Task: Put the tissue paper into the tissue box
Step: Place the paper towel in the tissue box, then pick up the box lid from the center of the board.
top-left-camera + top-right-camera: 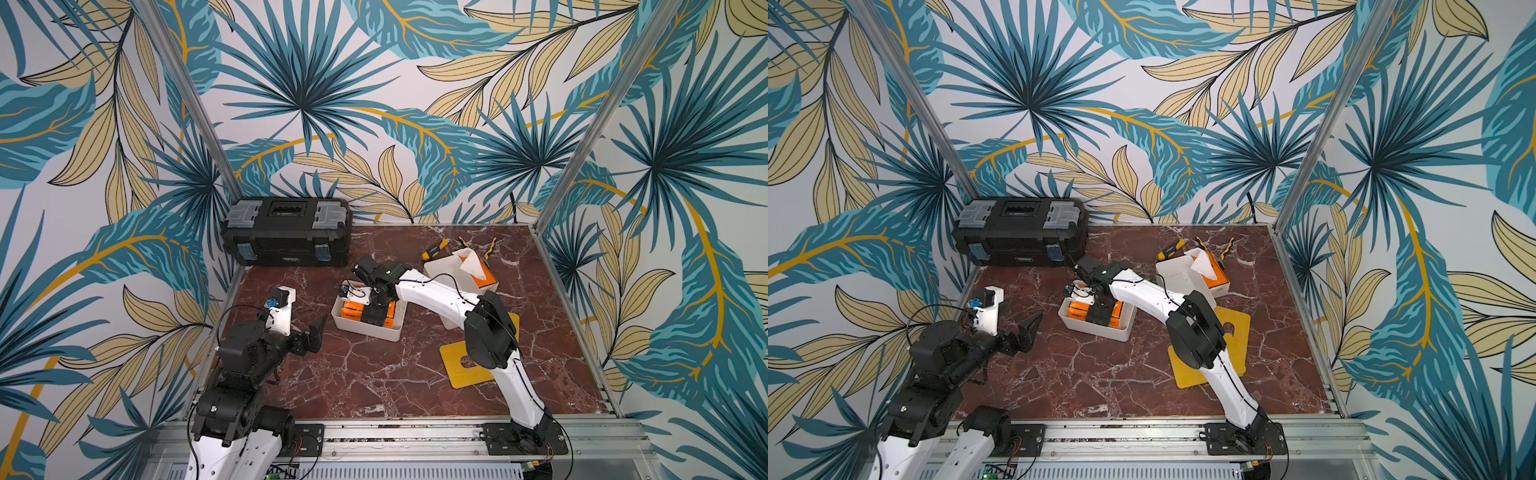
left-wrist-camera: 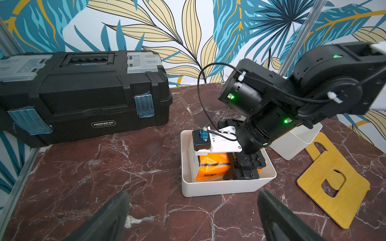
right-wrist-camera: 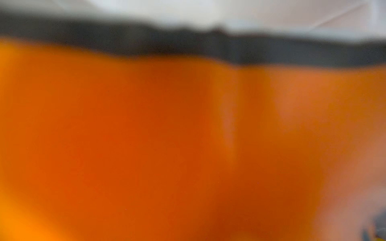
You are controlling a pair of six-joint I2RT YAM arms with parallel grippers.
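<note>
Our right gripper (image 2: 243, 173) sits inside the white plastic tissue box (image 2: 208, 188) on the orange plastic-wrapped tissue pack (image 2: 211, 167). We cannot tell its spread, so we should lift straight up. Our left gripper (image 2: 193, 200) hangs spread wide.

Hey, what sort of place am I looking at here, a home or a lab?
Probably a staged robot test cell, not a home: a left arm and right arm bolted to an aluminium rail, leaf-print backdrop panels for walls, and a marble-look tabletop holding a toolbox.
</note>
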